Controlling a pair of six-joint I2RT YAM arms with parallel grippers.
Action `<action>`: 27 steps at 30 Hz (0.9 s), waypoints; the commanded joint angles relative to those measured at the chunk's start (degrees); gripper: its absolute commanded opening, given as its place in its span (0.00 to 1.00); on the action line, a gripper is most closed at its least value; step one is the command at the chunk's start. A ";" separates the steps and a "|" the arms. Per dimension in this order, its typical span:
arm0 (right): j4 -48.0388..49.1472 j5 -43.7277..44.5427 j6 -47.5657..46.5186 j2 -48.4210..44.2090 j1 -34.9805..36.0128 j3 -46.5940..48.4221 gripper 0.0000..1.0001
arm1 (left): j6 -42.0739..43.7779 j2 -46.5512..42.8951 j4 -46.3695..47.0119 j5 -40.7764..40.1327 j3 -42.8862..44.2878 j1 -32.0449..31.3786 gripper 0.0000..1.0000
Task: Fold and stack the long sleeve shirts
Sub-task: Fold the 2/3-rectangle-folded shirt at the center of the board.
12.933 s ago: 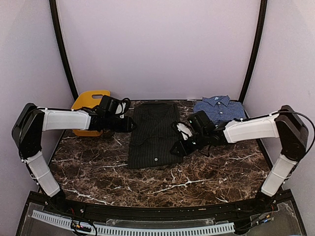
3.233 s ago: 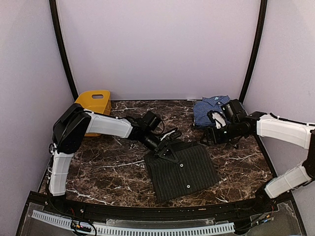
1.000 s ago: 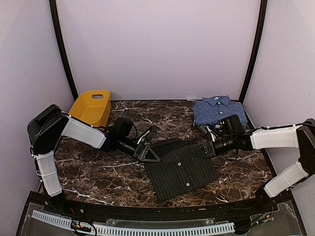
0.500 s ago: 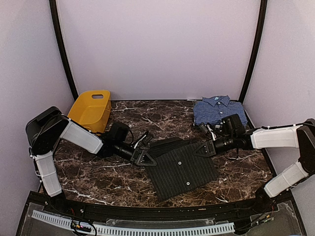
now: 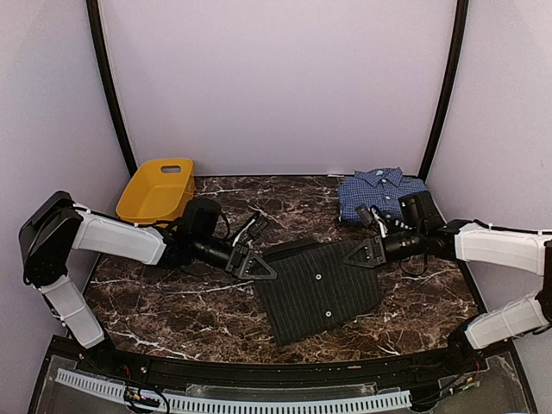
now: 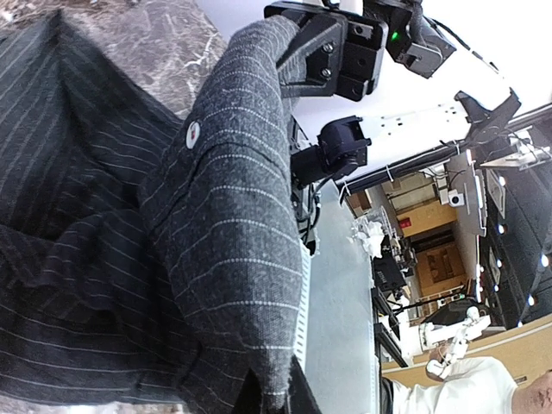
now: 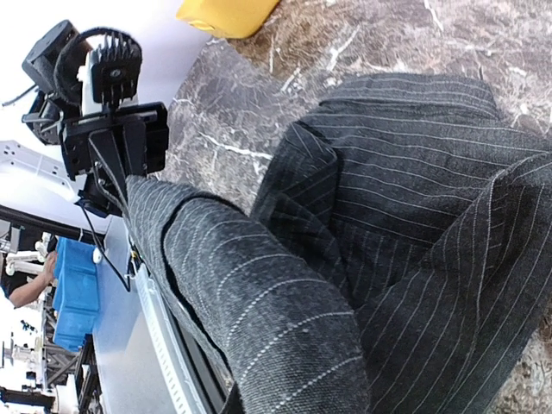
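The black pinstriped shirt (image 5: 321,289) lies folded in the middle of the table, its far edge lifted between both grippers. My left gripper (image 5: 259,269) is shut on the shirt's far left corner. My right gripper (image 5: 367,254) is shut on its far right corner. In the left wrist view the raised fold (image 6: 237,216), with a white button on it, runs from my gripper (image 6: 274,398) to the other gripper. In the right wrist view the same fold (image 7: 267,302) fills the foreground. The blue checked shirt (image 5: 380,193) lies folded at the back right, behind the right gripper.
The yellow plastic basket (image 5: 156,189) stands at the back left by the wall; its edge shows in the right wrist view (image 7: 226,14). Bare marble (image 5: 172,302) lies to the left and in front of the black shirt. Black frame posts stand at both back corners.
Over the last second both grippers have kept hold of the black shirt's far edge; the right gripper and the shirt have shifted a little right and back. Long before, the shirt lay already partly folded.
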 commanded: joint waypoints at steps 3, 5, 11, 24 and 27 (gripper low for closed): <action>-6.05 1.03 5.13 -8.57 0.12 -2.43 0.00 | -1.17 -7.40 -6.82 -3.63 -1.14 -5.44 0.00; -8.06 1.32 6.18 -11.99 0.60 -2.99 0.00 | -1.96 -8.95 -7.81 -4.96 -1.41 -7.12 0.00; -14.19 2.57 8.99 -22.33 1.53 -3.94 0.00 | -5.40 -13.43 -8.05 -8.61 -3.66 -11.51 0.00; -18.59 8.04 9.52 -17.73 1.64 3.12 0.00 | -7.59 -12.71 -9.84 -11.22 0.38 -12.09 0.00; -17.59 9.80 7.90 -11.80 1.25 6.64 0.00 | -8.56 -10.11 -8.70 -11.44 1.86 -9.70 0.00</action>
